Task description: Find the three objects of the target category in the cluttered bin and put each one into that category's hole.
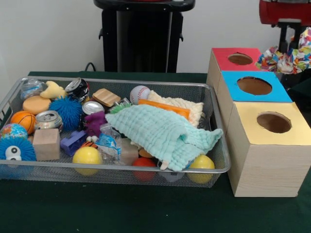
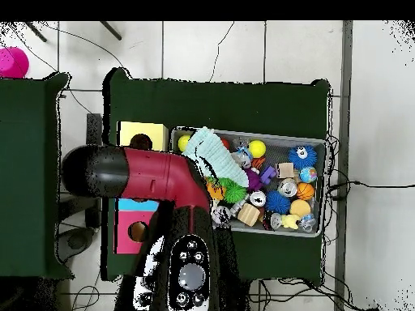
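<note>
The wire mesh bin [image 1: 58, 165] lies at the left of the front view, full of clutter. A mint green cloth [image 1: 160, 131] drapes over its right half. In it are a yellow ball [image 1: 86, 155], a second yellow ball [image 1: 201, 162], a red ball [image 1: 144, 162], a baseball [image 1: 140, 93], a small basketball [image 1: 23, 120], crushed cans [image 1: 48, 119] and a wooden block [image 1: 46, 143]. The yellow-topped box's hole [image 1: 274, 122] is open and nearest the camera at the right. The gripper shows in the front view. In the overhead view the red arm [image 2: 154, 174] covers the bin's [image 2: 325, 186] left end.
A blue-topped box [image 1: 254, 86] and a red-topped box [image 1: 240, 58] stand in a row behind the yellow one. Crumpled coloured paper [image 1: 286, 58] is held in the gripper at the far right. The black pedestal [image 1: 141, 39] stands behind the bin. Part of the red arm [image 1: 284, 12] shows at top right.
</note>
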Robot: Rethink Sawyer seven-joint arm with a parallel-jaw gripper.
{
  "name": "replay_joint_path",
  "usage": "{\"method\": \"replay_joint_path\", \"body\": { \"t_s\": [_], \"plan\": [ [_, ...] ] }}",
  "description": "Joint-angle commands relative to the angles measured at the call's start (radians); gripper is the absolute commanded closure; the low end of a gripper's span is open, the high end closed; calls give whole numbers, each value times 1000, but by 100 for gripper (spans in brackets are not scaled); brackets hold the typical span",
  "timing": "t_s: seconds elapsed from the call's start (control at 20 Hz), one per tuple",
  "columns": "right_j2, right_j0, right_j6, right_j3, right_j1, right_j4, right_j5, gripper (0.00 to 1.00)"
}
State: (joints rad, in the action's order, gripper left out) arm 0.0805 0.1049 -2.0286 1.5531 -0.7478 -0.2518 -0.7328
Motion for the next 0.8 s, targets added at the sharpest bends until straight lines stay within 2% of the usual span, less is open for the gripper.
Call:
{"method": "replay_joint_path", "body": {
  "t_s": [0.05,0.4,0.6,0.8],
  "plan": [
    [56,12,-317,-43,84,-27,41,100],
    [56,3,-303,-100,116,-7,28,100],
    [55,1,-309,-93,151,-18,52,100],
    [52,7,-307,-88,189,-24,118,100]
  ]
}}
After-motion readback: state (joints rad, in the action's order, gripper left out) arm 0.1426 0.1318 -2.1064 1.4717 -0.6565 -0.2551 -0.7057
